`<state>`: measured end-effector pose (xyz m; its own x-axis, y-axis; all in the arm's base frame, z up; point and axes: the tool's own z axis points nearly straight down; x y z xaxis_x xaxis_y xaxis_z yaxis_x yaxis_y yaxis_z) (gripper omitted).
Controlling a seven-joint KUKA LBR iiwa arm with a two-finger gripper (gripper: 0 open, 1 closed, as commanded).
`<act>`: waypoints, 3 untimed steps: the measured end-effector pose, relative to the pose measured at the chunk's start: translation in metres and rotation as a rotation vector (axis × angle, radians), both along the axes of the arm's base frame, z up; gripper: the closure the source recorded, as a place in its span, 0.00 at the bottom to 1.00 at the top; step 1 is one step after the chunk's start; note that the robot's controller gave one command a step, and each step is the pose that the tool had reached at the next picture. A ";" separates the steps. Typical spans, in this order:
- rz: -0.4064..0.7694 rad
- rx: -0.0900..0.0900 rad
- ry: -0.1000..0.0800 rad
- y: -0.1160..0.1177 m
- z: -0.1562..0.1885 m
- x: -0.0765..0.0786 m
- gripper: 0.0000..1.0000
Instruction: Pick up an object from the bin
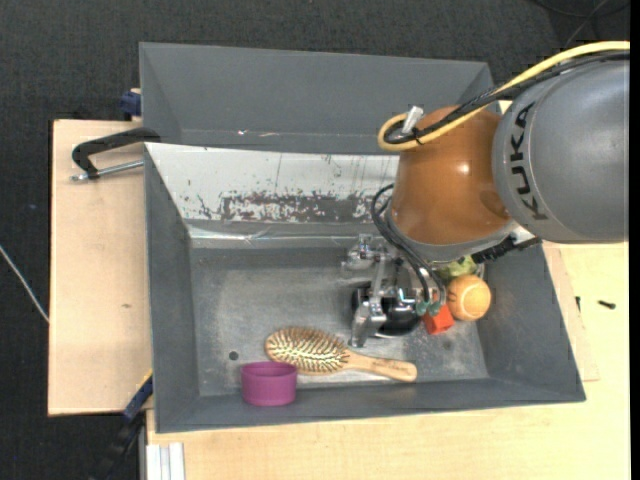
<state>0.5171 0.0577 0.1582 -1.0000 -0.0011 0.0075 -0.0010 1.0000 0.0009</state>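
I'm looking down at my grey bin (200, 298). On its floor a wooden hairbrush (320, 351) lies flat along the near wall, handle pointing right. A purple cup (268, 383) sits just beside its bristle end. Further right there's an orange ball (470, 298), with a small red piece (437, 320) just beside it.

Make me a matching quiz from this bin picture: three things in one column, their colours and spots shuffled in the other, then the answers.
Column one:
1. hairbrush
2. small cup
3. ball

Column two:
A. orange, farthest right of the three on the floor of the bin
B. purple, by the near wall, farthest left of the three
C. pale wood, lying flat, handle pointing right

Pairs: 1-C, 2-B, 3-A.
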 end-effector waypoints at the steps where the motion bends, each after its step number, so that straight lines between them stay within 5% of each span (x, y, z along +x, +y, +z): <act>1: -0.001 0.000 -0.008 0.000 0.004 0.002 0.00; 3: 0.241 0.001 -0.003 -0.012 -0.039 -0.025 0.00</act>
<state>0.4919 0.0456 0.1189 -0.9709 -0.2396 0.0043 -0.2396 0.9709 0.0014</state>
